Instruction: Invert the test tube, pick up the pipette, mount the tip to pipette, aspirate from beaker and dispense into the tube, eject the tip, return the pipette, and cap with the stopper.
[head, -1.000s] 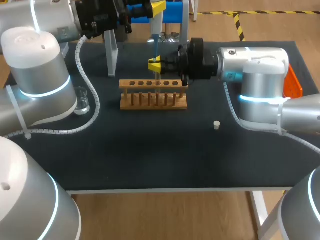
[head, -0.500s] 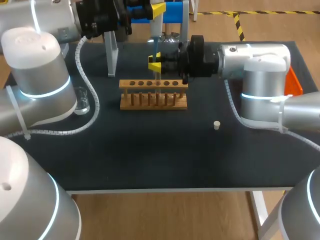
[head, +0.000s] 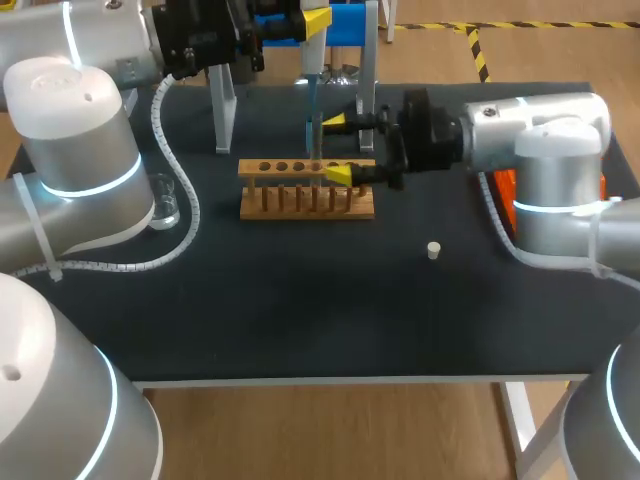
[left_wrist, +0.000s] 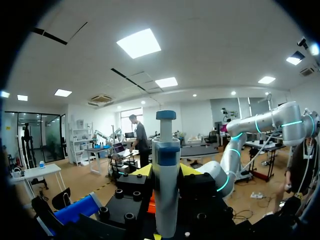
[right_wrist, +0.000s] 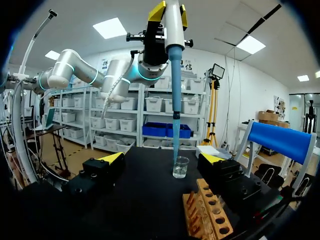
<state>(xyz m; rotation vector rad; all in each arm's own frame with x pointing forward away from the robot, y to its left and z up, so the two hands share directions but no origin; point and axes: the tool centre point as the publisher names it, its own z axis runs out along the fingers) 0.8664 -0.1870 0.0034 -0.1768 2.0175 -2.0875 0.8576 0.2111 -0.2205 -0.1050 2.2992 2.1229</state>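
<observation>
My left gripper (head: 303, 20) is shut on the white pipette (head: 311, 62) and holds it upright above the back of the wooden rack (head: 305, 200). In the left wrist view the pipette (left_wrist: 165, 150) stands between the yellow fingertips. A blue tip (head: 313, 115) is on the pipette's lower end and points down at the rack. My right gripper (head: 338, 147) stands wide open to the right of the tip (right_wrist: 176, 100) without touching it. A small glass beaker (head: 163, 203) sits at the table's left. The white stopper (head: 433, 250) lies right of the rack. A clear test tube stands in the rack.
A metal stand with a blue top (head: 345, 25) rises at the table's back, with one leg (head: 222, 100) left of the rack. An orange object (head: 505, 185) shows behind my right arm. My left arm's cable (head: 185, 215) curls past the beaker.
My right gripper, shut on the blue tip a second ago, has opened wide and drawn back to the right. The left arm and pipette have kept still.
</observation>
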